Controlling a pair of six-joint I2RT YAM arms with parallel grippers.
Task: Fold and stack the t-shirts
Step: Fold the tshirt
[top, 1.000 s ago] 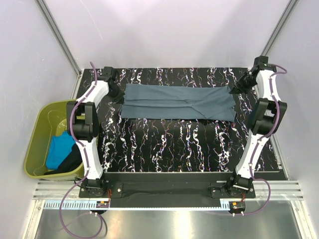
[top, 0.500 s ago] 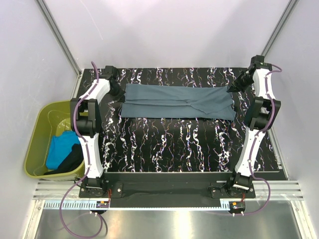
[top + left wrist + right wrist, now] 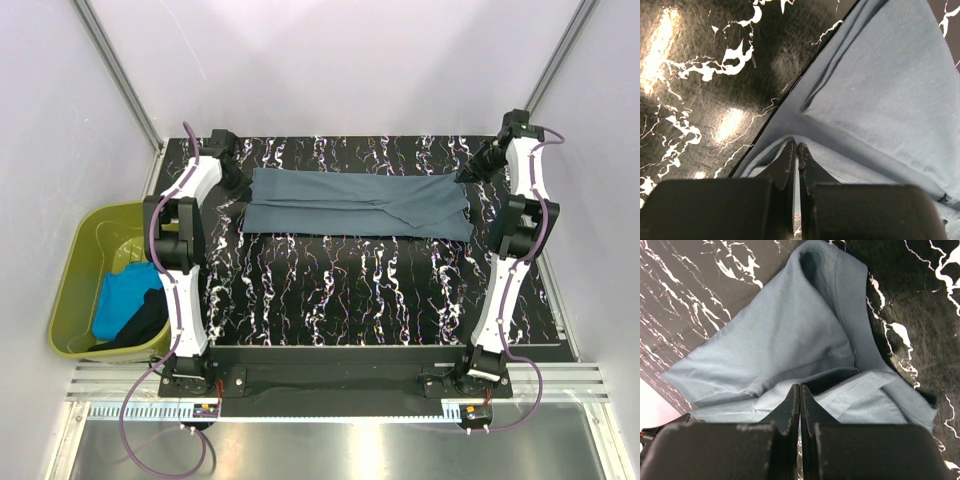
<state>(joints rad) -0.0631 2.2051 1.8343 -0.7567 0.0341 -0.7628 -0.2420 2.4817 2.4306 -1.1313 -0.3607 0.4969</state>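
Both ends of the t-shirt (image 3: 350,200) sit clamped in left gripper (image 3: 796,146) and right gripper (image 3: 800,388)

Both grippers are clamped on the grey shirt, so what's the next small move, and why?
Probably lay both ends down together and let go: the left gripper and right gripper are each shut on an end of the grey-blue shirt, which lies flat on the table.
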